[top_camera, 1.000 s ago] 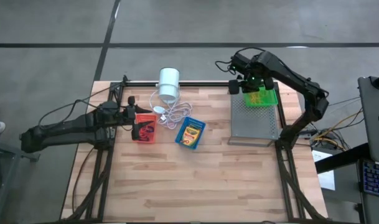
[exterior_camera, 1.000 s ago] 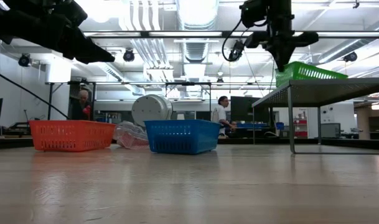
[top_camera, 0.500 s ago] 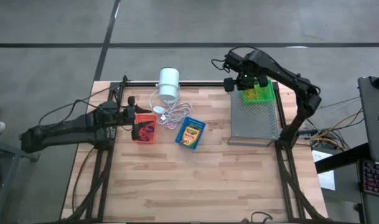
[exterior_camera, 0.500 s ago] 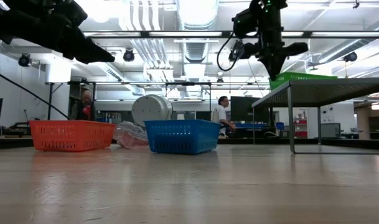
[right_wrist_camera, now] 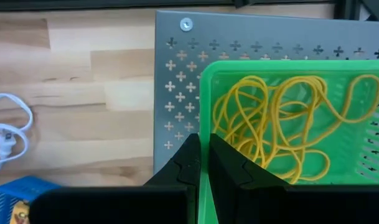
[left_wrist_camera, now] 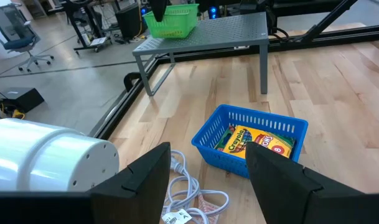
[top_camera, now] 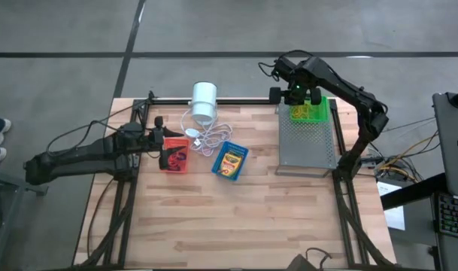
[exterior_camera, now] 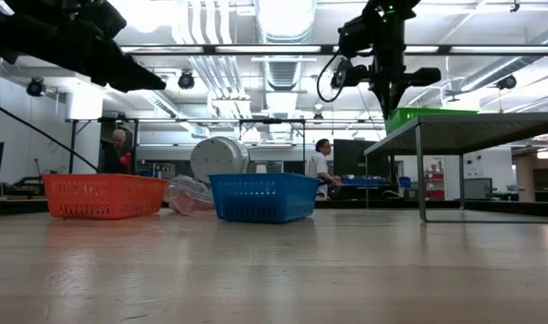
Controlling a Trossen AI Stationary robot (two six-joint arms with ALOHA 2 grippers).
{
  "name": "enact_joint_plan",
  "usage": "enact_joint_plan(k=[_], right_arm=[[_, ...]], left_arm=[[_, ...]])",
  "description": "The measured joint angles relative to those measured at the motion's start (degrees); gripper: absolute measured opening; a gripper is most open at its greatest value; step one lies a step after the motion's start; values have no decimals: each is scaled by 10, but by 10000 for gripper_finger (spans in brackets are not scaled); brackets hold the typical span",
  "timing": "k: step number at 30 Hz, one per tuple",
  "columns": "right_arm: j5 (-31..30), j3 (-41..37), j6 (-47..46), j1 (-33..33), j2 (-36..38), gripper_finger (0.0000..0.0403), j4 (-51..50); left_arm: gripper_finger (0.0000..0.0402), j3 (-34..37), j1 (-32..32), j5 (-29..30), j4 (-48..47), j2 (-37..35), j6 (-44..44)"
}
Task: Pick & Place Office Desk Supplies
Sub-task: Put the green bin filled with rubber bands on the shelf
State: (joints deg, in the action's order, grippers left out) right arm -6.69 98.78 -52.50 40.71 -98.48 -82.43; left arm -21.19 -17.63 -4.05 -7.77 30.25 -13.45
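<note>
Two end effectors, right (right_wrist_camera: 203, 163) pinching green basket (right_wrist_camera: 289, 124) wall, yellow bands visible only there, left (left_wrist_camera: 205, 177) spread empty.

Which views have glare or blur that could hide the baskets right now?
Low view: bright ceiling lights wash out the top, and the wooden table reflects them softly, yet the red basket and blue basket stay clear. Right wrist view: the green basket is sharp. Left wrist view: the near fingers look soft.

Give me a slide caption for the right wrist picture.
Right gripper shut on the rim of the green basket of yellow rubber bands, on the grey tray.
</note>
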Motion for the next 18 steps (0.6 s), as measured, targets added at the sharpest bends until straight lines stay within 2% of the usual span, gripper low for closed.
enact_joint_plan(k=[18], right_arm=[[7, -28, 28, 7, 1, 13, 9]], left_arm=[[212, 0, 0, 0, 0, 0, 0]])
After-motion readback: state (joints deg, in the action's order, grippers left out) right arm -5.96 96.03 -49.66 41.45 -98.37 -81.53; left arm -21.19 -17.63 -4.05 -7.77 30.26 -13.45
